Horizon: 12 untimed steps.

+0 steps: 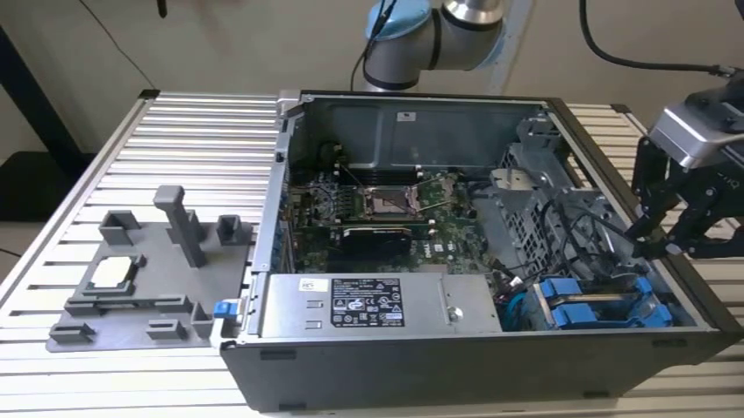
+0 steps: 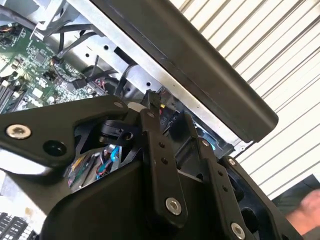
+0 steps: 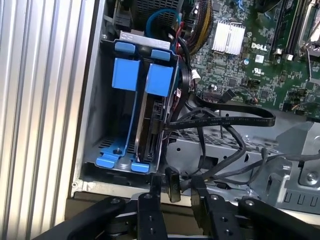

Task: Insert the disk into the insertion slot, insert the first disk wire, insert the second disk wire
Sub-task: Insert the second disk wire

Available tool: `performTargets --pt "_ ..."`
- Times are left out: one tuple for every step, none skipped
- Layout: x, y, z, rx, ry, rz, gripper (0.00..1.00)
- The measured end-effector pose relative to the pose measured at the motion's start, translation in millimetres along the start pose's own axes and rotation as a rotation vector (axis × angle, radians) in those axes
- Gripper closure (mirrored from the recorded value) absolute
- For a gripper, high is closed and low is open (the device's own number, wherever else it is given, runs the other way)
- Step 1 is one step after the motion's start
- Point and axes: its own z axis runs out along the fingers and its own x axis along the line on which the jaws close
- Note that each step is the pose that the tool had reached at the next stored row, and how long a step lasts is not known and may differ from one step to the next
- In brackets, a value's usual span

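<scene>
Exterior view: open dark grey computer case (image 1: 465, 366) on slatted metal bench (image 1: 186, 131), black tool (image 1: 658, 248) above the case's edge at the exterior view's right. First wrist view: silver-grey disk in blue carrier (image 3: 150, 120) seated in grey sheet-metal insertion slot (image 3: 89, 125), tool (image 3: 175, 192) spread, black cable plug (image 3: 171, 184) between its tips.

disk (image 3: 151, 122) largely hidden inside insertion slot (image 3: 92, 130), end effector (image 3: 176, 184) cropped by edge

This is a robotics lab or test workshop: a surface (image 1: 174, 139) of ribbed aluminium profiles carries an opened desktop computer case (image 1: 465, 374) and, at the exterior view's left, a grey fixture plate (image 1: 128, 300) of moulded holders. An industrial robot arm (image 1: 436, 39) stands at the far edge.
</scene>
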Motion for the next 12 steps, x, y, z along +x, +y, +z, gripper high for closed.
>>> performTargets --pt "0.0 0.0 -0.2 -0.0017 0.0002 0.000 0.64" --pt "-0.1 0.1 -0.2 -0.0021 0.0008 0.000 0.71" --pt "-0.1 0.1 -0.2 -0.0025 0.0019 0.000 0.71" --pt "-0.1 0.0 -0.2 -0.0031 0.0038 0.000 0.71" --pt "-0.1 0.0 -0.2 -0.0035 0.0060 0.000 0.71" --pt "-0.1 0.0 -0.2 -0.0038 0.0073 0.000 0.71" --pt "-0.2 0.0 -1.0 -0.0041 0.0078 0.000 0.71" --pt "-0.3 -0.1 -2.5 -0.0043 0.0080 0.000 0.71" --pt "-0.4 -0.2 -3.7 -0.0045 0.0079 0.000 0.71" --pt "-0.5 -0.3 -4.7 -0.0045 0.0079 0.000 0.71" --pt "-0.5 -0.3 -5.0 -0.0045 0.0081 0.000 0.71" --pt "-0.5 -0.3 -4.8 -0.0047 0.0088 0.000 0.71"
